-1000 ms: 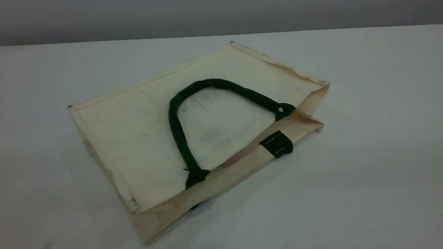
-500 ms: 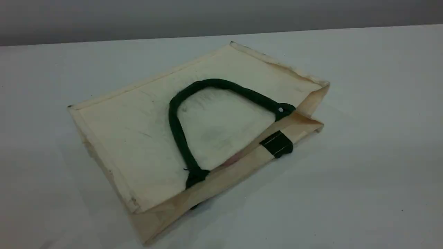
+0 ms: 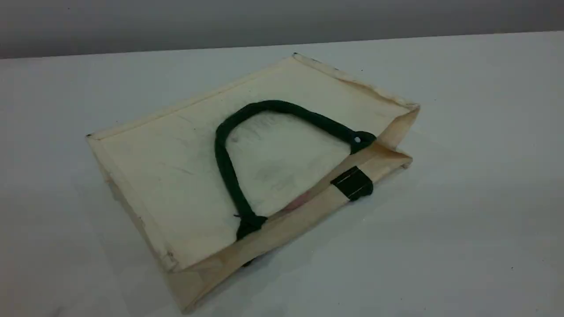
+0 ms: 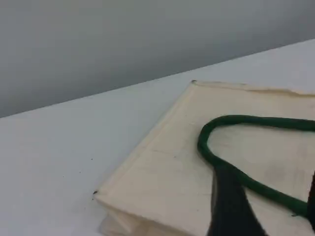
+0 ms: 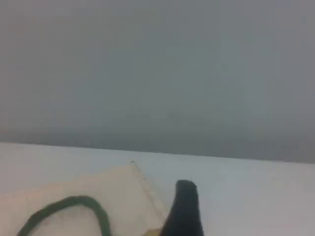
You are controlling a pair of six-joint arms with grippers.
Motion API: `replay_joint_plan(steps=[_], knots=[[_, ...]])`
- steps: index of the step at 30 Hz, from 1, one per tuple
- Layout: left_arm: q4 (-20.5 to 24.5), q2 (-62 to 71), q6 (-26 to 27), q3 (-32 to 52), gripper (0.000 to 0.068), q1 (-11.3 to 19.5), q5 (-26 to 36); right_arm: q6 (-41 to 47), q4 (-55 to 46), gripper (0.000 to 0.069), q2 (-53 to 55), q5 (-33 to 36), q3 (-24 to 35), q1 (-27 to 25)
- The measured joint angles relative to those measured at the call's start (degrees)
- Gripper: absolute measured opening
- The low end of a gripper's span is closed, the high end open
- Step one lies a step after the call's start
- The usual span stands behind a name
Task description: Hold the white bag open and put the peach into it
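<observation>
The white bag (image 3: 185,176) lies flat on the table, its dark green rope handle (image 3: 229,171) looped over the top face. Its mouth faces the front right, and a sliver of pink (image 3: 300,202) in it is all that shows of the peach. Neither arm is in the scene view. In the left wrist view, my left gripper (image 4: 269,214) hovers above the bag (image 4: 167,167) and handle (image 4: 231,172). Its two dark fingertips (image 4: 229,206) stand wide apart, with nothing held. The right wrist view shows one dark fingertip (image 5: 185,201) of my right gripper at the bag's right edge.
A dark green patch (image 3: 352,182) sits on the bag's mouth edge. The bag's side gusset (image 3: 396,132) stands slightly raised at the right. A grey wall runs behind the table's far edge (image 3: 132,50).
The bag lies as it did before. Only faint shadows on the table near its front left have shifted.
</observation>
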Motion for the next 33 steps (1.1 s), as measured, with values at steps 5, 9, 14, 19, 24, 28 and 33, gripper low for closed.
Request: replay_joint_plan(steps=[5,9,14,19,24,28,33], knots=[[0.0,0.0,0.0,0.0,0.0359,0.0,0.2,0.0,0.0,0.0563,0.0,0.0,0.0,0.0],[0.0,0.0,0.0,0.0,0.0359,0.0,0.4,0.1,0.0,0.0563,0.0,0.0,0.0,0.0],[0.0,0.0,0.0,0.0,0.0359,0.0,0.4,0.1,0.0,0.0563,0.0,0.0,0.0,0.0],[0.0,0.0,0.0,0.0,0.0359,0.0,0.4,0.1,0.0,0.0563,0.0,0.0,0.0,0.0],[0.1,0.0,0.0,0.0,0.0359,0.0,0.4,-1.3,-0.6,0.0563,0.0,0.0,0.0,0.0],[0.1,0.0,0.2,0.0,0.0359,0.0,0.4,-4.8,-1.6,0.0563,0.0,0.0,0.0,0.0],[0.2,0.0,0.2,0.0,0.0359,0.0,0.5,-6.4,-1.6,0.0549,0.0,0.0,0.0,0.0]])
